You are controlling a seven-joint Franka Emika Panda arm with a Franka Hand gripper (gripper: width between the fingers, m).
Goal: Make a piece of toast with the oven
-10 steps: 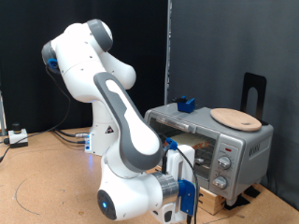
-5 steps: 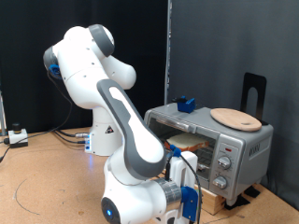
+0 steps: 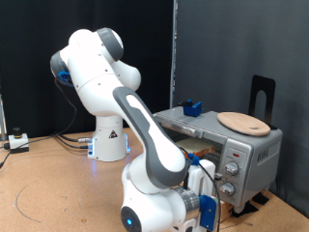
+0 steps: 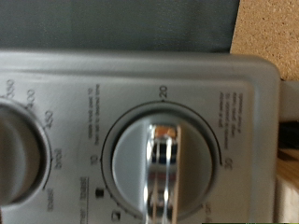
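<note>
While the arm hides the gripper, its state unclear, a plate tops the oven.

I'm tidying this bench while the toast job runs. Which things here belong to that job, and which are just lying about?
Job: oven; its timer knob, right before the wrist camera; toast inside the oven.

Lying about: wooden plate and blue block on the oven top; black stand behind.

table — brown board | carries: oven — robot base
</note>
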